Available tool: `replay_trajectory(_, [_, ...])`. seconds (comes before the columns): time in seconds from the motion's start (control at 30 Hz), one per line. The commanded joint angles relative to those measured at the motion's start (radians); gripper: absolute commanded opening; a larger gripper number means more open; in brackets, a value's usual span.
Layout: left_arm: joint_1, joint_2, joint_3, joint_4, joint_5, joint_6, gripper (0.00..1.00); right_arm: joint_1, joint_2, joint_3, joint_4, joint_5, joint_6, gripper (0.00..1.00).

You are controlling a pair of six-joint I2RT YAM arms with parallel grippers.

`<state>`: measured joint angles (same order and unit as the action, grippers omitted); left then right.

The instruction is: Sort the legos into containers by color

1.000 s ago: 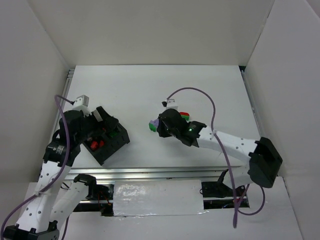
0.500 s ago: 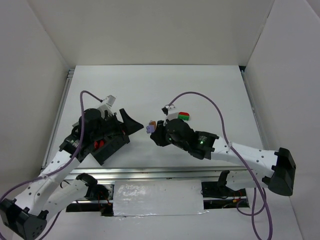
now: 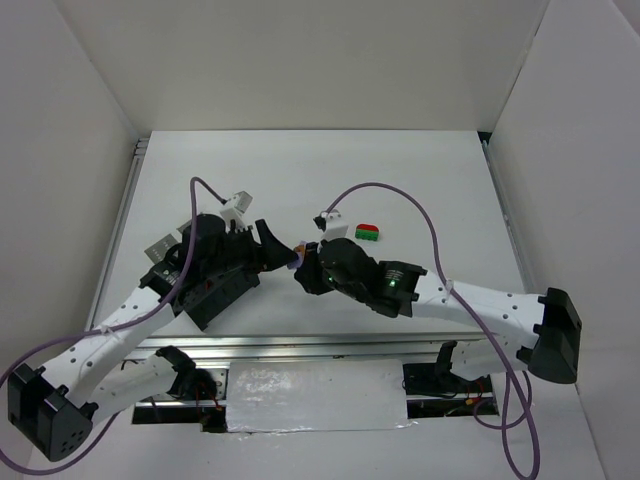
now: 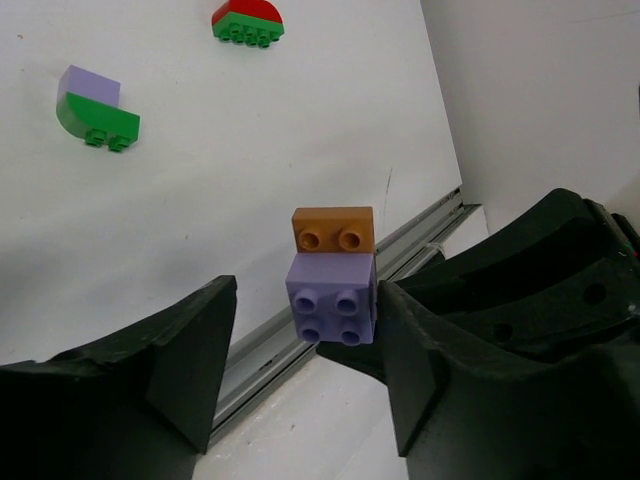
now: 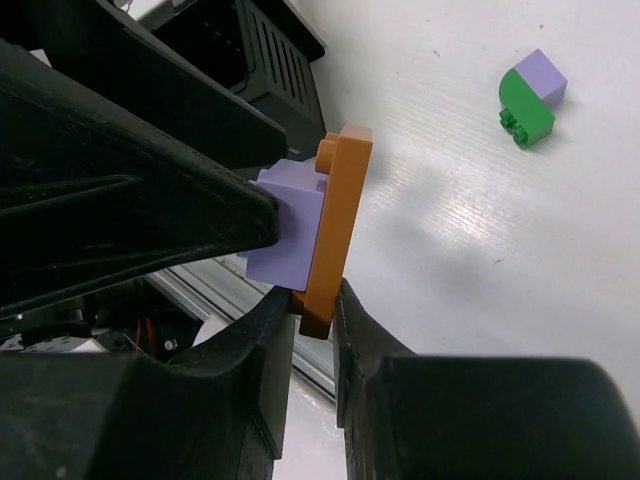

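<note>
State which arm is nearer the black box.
Left. The left arm crosses directly over the black box; the right arm lies off to the box's right, apart from it.

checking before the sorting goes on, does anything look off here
Nothing spilled or damaged. The black box sits askew on the table, and a lilac brick stuck to an orange plate hangs in mid-air, the plate pinched by the right fingers.

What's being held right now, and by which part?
The right gripper pinches the orange plate by one end, a lilac brick stuck to it. The left gripper is open around it, not gripping.
</note>
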<state>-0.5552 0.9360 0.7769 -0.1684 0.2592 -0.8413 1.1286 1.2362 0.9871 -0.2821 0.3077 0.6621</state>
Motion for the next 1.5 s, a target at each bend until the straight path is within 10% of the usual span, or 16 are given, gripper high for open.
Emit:
replay_trajectory(0.0, [-0.011, 0.006, 0.03, 0.061, 0.0, 0.011, 0.69, 0.016, 0.012, 0.061, 0.015, 0.031, 0.01, 0.0])
replay_trajectory(0.17, [-0.014, 0.014, 0.027, 0.072, 0.008, 0.01, 0.64, 0.014, 0.032, 0.076, 0.026, 0.025, 0.008, 0.0])
replay_trajectory(0.5, [-0.017, 0.044, 0.047, 0.064, 0.022, 0.018, 0.0, 0.013, 0.057, 0.067, 0.067, 0.007, 0.002, 0.0])
replay_trajectory(1.07, [0.259, -0.071, 0.209, -0.333, -0.133, 0.217, 0.0, -0.121, -0.041, -0.139, 0.216, -0.051, -0.087, 0.0])
replay_trajectory(1.23, [0.314, -0.04, 0.32, -0.636, -0.759, 0.125, 0.0, -0.132, -0.05, -0.151, 0.208, -0.055, -0.088, 0.0])
replay_trajectory(1.47, [0.46, 0.046, 0.374, -0.711, -0.972, 0.033, 0.0, -0.132, -0.027, -0.145, 0.227, -0.1, -0.093, 0.0])
